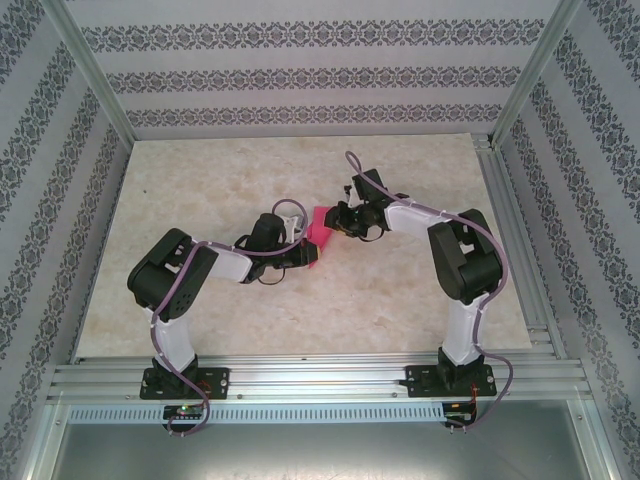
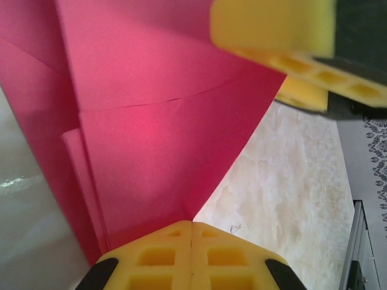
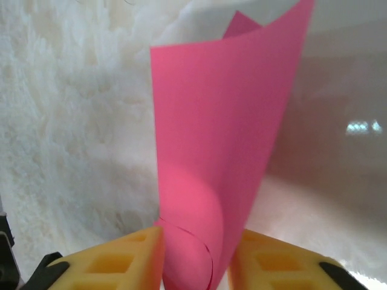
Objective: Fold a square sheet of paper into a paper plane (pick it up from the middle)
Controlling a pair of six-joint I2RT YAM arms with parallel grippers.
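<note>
Pinching at the near side, the left gripper [image 2: 191, 232] is clamping tight on the sheet of paper [image 2: 151, 133], which is hanging creased above the middle of the table [image 1: 200, 190]. Just beyond, the right gripper [image 3: 193, 248] is closing on a curled fold between its jaws. A fold seems to be forming. The next move is probably calling for that curl pressed flat, edges aligned.

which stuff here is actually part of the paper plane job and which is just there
Part of the job:
- sheet of paper, pink, partly folded, held up between the arms
- left arm, jaws shut on the paper
- right arm, jaws closing around its curled fold

Just there:
- table
- patterned walls
- metal frame
</note>
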